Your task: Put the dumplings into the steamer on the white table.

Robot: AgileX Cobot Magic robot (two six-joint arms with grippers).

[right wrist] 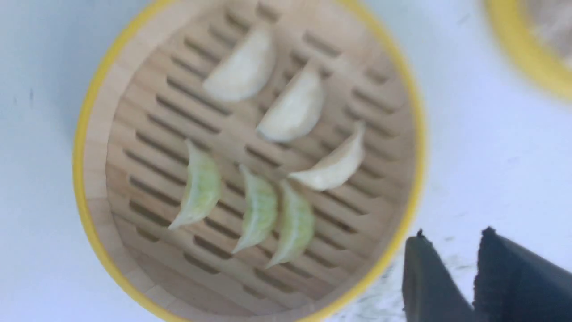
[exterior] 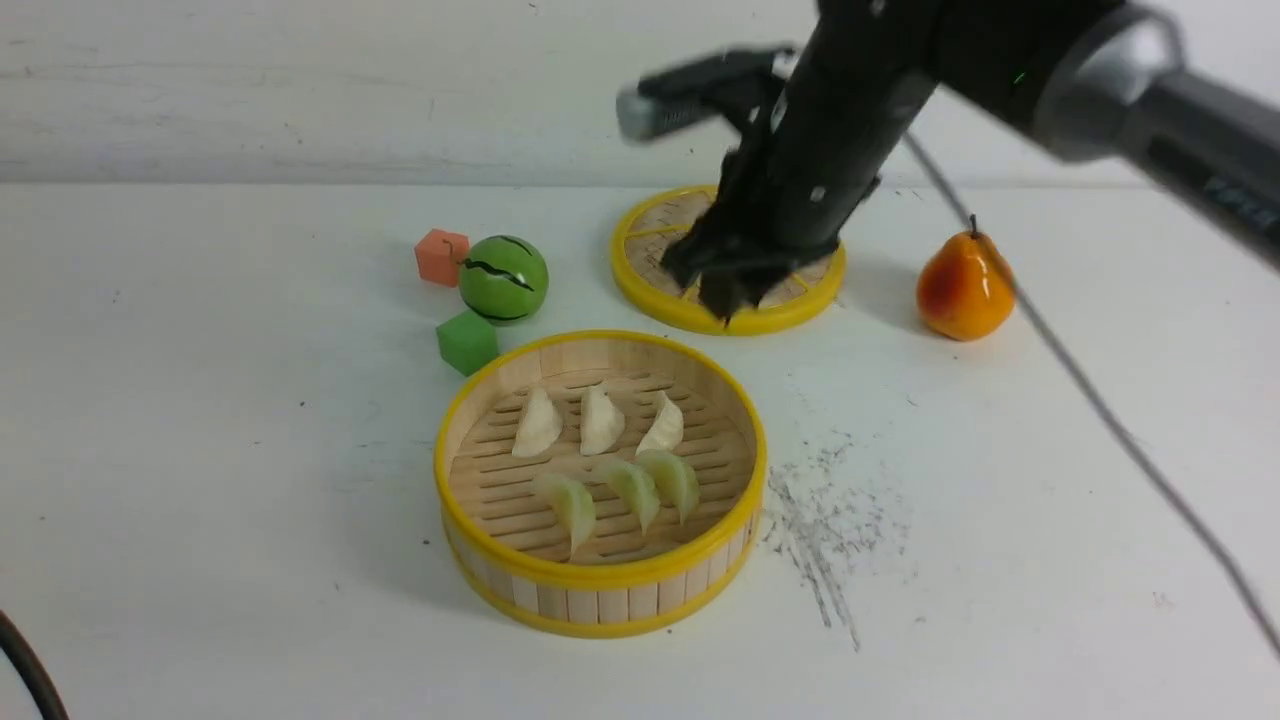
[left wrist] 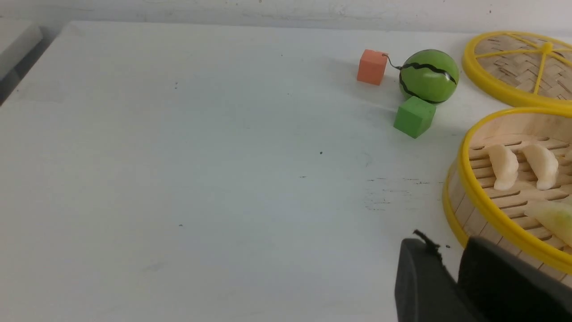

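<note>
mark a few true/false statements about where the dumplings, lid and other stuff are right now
1. All six dumplings lie inside the steamer. True.
2. The woven lid sits on top of the steamer. False: it lies flat on the white table, beyond the steamer.
3. The pear stands to the robot's right of the lid. True.
4. The right pincer holds a green dumpling. False: nothing is between its fingers, and all three green ones lie on the slatted floor.
5. The orange cube touches the steamer. False: it stands well apart from it, beside the green striped ball.
</note>
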